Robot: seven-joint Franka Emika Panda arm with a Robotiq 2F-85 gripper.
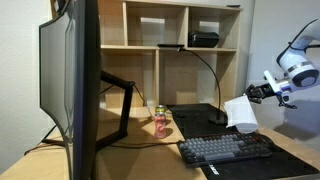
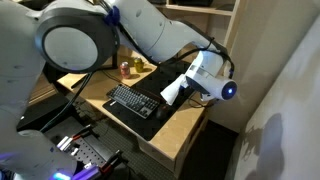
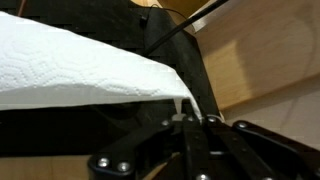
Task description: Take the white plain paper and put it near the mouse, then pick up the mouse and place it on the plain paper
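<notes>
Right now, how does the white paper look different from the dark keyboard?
The white paper is pale; the keyboard is dark. The paper hangs in the air, pinched by the shut pincer; the keyboard lies flat on the desk. The paper droops and bends; the keyboard looks stiff, with rows of keys. Both are at the same end of the desk.

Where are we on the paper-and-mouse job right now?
Done: the paper is picked up, hanging from the shut gripper near the keyboard. In hand: carrying it. Left: laying it near the mouse, then setting the mouse on it.
</notes>
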